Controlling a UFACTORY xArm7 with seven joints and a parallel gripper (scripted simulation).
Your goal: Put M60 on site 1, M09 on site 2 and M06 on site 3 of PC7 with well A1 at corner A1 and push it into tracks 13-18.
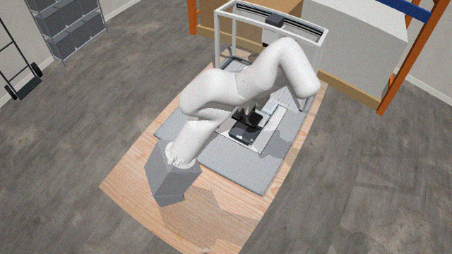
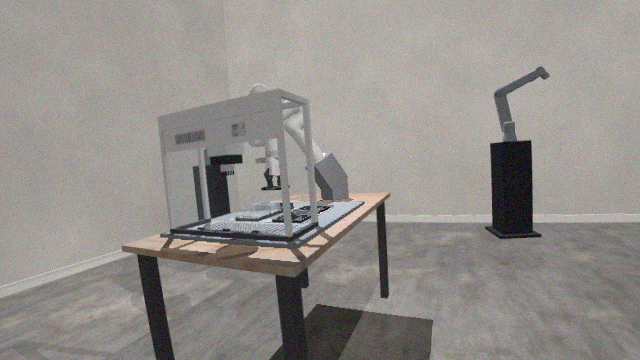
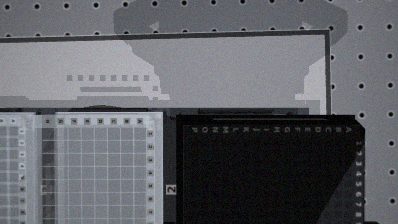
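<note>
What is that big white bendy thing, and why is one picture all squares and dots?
The white thing is a robot arm bolted to a grey block on a wooden table. One picture looks down from above, one looks from across the room, and the squares picture comes from a camera by the arm's hand. The hand grips a black plate with letters along its edge. Beside it lies a pale plate full of tiny square wells. The dots are holes in the grey deck. The white frame is the lab instrument.
</note>
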